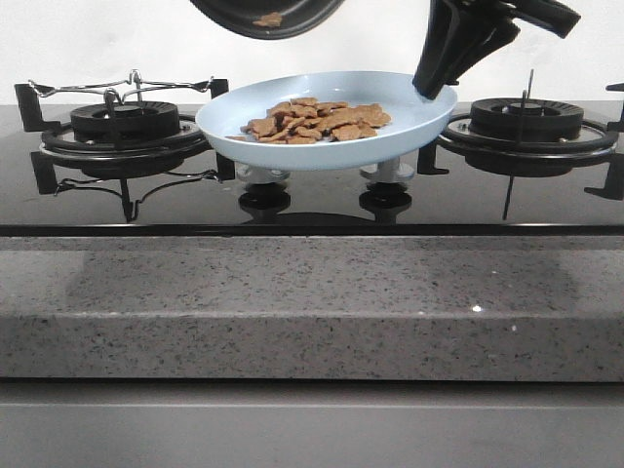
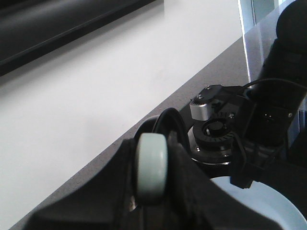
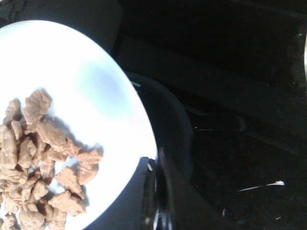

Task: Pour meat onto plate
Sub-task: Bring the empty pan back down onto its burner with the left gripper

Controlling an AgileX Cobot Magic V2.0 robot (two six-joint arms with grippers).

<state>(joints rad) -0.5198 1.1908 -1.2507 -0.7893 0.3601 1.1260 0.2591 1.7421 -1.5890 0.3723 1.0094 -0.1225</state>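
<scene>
1. Most of the meat (image 1: 317, 120) — a heap of small flat reddish-brown irregular pieces — already lies in the wide shallow pale blue plate (image 1: 409, 132), left of the dish's centre in the front view.

2. One piece (image 1: 267, 19) clings inside the tilted black frying pan (image 1: 263, 24), which hangs above the plate's left side at the top edge of the front view. By my reading the pour is nearly done: that last bit needs shaking loose, then pan and plate need setting down.

3. The plate is held clear of the glossy black stove top (image 1: 312, 210), above two control knobs (image 1: 265, 195), between the left burner (image 1: 122, 122) and the right burner (image 1: 526, 117).

4. The right gripper (image 1: 434, 88) is clamped on the plate's right rim; its wrist view shows a dark finger over the rim's edge.

5. The left gripper (image 2: 152, 177) is closed around a pale rounded handle end (image 2: 152, 167), which I take to be the pan's — the pan body itself is partly visible in that view.

6. The speckled grey stone bench (image 1: 312, 302) carries the stove.

7. No brand, label or writing can be read in any view.
</scene>
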